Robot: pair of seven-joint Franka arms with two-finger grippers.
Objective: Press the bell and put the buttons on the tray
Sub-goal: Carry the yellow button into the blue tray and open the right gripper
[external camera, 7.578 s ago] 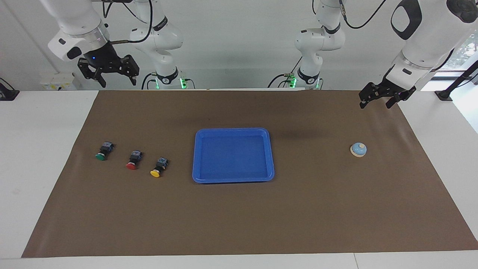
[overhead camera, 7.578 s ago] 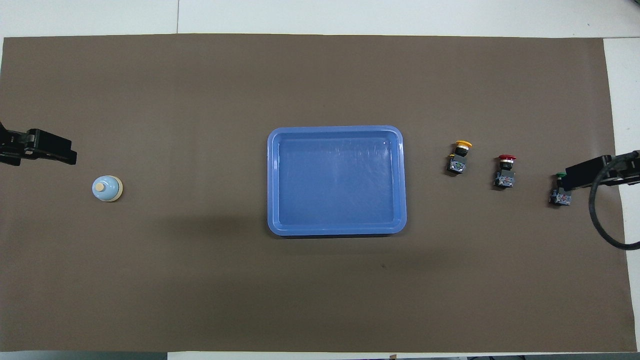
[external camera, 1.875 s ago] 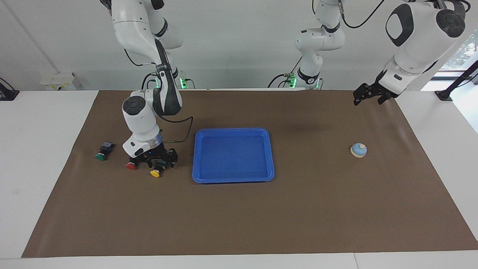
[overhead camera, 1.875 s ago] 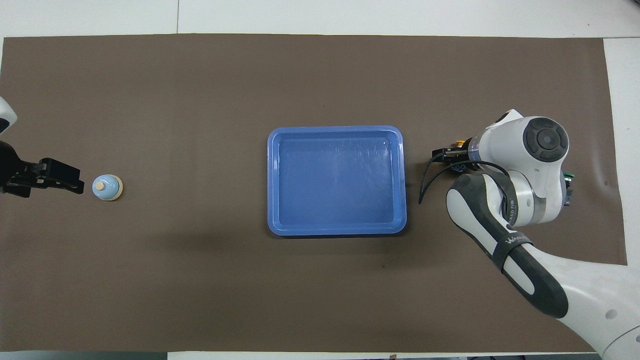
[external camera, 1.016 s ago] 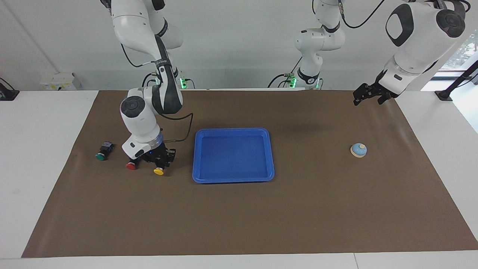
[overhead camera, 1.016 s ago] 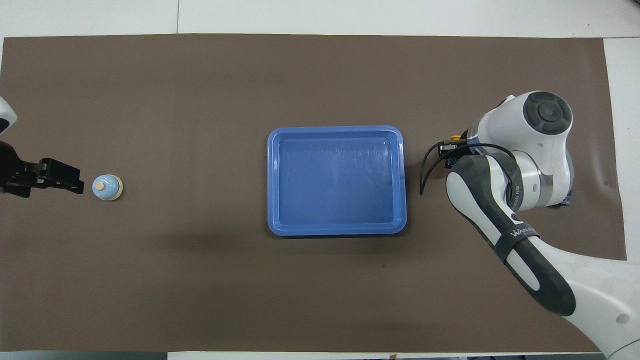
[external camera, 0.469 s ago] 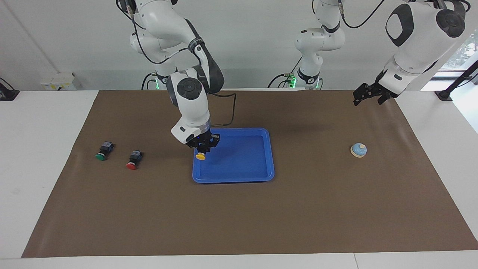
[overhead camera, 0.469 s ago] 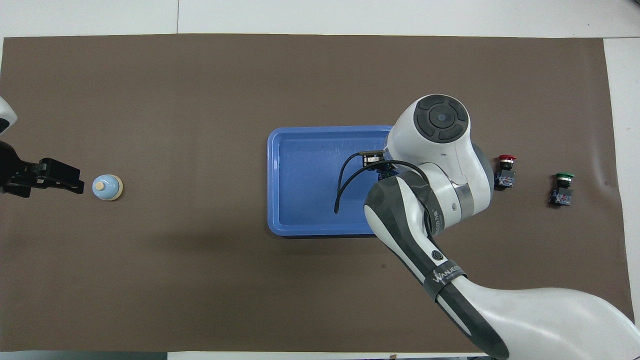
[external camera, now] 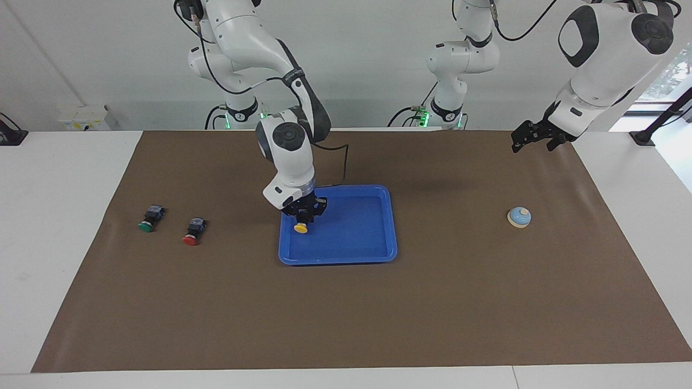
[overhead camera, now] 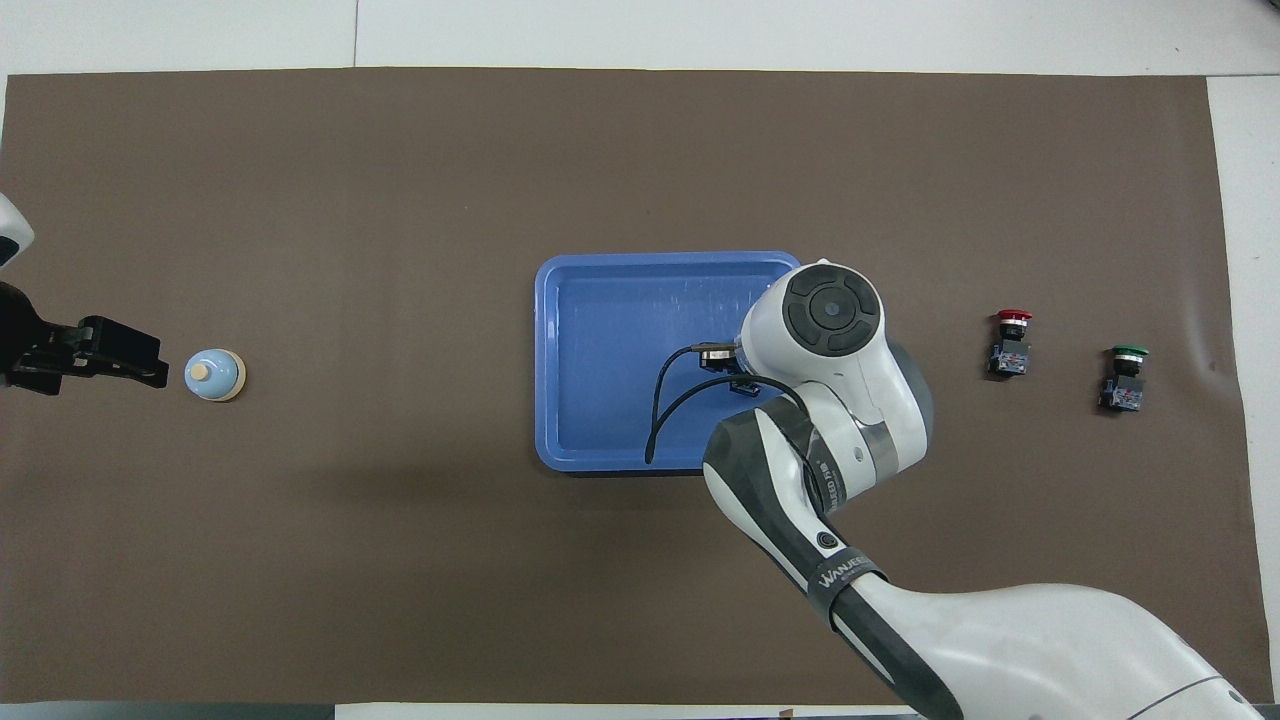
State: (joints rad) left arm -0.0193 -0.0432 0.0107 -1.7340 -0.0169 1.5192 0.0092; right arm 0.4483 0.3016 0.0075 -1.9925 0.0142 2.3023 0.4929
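Now right hand grips yellow button over blue tray; left hand open.

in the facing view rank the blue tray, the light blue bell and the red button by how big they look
1. The bright blue rectangular plastic tray, by far the largest.
2. The light blue dome bell.
3. The red-capped black push-button, only slightly smaller-looking than the bell, so that order is unsure.

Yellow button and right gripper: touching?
Touching. In the facing view the right gripper is shut on the yellow button, whose cap hangs just below the fingertips over the blue tray. The overhead view hides the grip under the arm.
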